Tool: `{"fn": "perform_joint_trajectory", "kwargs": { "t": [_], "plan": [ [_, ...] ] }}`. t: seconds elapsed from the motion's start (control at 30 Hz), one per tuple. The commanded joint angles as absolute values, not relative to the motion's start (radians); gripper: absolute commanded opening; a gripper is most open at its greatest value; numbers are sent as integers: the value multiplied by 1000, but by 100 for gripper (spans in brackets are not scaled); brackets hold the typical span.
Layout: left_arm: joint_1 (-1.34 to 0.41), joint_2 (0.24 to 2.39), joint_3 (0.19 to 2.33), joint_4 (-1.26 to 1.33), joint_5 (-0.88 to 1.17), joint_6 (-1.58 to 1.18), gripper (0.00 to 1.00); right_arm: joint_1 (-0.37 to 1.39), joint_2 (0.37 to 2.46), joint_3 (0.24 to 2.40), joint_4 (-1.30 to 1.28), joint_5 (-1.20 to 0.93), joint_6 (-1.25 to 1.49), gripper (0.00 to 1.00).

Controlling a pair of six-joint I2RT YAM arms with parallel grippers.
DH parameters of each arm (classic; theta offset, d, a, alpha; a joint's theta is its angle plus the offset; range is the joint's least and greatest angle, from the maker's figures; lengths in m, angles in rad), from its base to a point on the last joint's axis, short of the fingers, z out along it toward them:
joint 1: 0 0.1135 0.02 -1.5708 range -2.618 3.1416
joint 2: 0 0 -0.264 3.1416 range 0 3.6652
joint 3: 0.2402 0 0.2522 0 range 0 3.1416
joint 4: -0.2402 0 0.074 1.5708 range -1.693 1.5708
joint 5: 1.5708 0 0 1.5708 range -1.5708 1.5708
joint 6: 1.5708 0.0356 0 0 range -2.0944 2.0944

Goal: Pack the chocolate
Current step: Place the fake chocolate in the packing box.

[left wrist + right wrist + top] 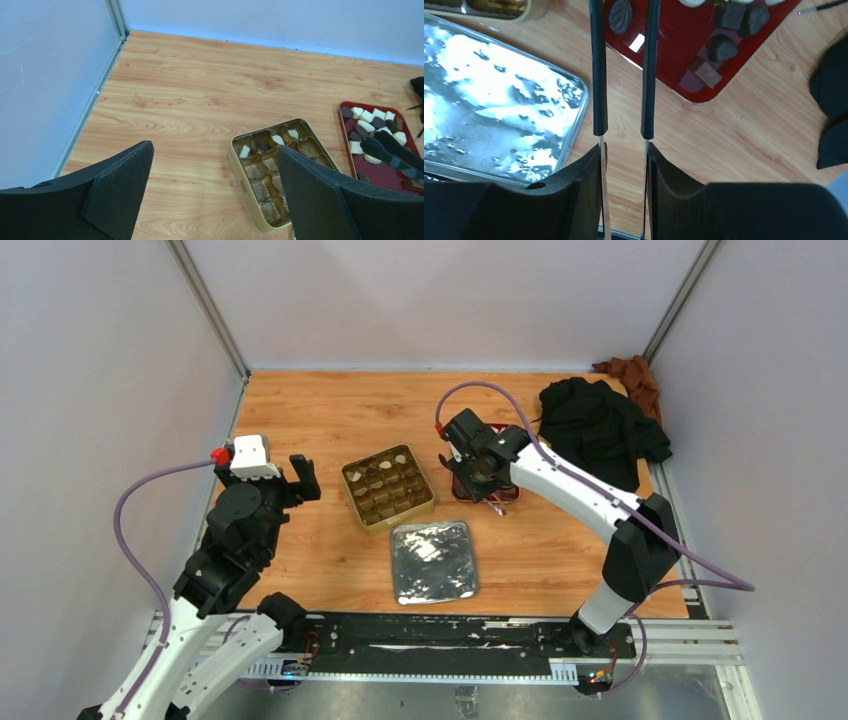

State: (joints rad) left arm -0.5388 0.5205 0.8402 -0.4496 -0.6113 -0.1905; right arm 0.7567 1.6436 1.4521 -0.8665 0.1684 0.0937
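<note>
Red tray [674, 55] holds chocolate [723, 48]; right claw [624, 155] grips tweezers [596, 75] over it.

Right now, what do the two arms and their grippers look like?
The left arm and right arm have white shells between bulky black joints. A purple cable loops alongside each, ending at a red plug near the wrist. The left wrist carries a white boxy block. The left gripper and right gripper have thick, matte black wedge fingers with a grainy surface.
</note>
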Motion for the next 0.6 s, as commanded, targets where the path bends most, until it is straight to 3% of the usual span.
{"fn": "perform_joint_trajectory", "kwargs": {
  "t": [0.0, 0.57],
  "plan": [
    [-534, 512, 831, -425, -608, -192, 100, 722, 1575, 1388, -915, 204, 118, 37],
    [-534, 515, 830, -424, -604, -193, 100, 587, 1467, 1224, -939, 200, 117, 37]
  ]
}}
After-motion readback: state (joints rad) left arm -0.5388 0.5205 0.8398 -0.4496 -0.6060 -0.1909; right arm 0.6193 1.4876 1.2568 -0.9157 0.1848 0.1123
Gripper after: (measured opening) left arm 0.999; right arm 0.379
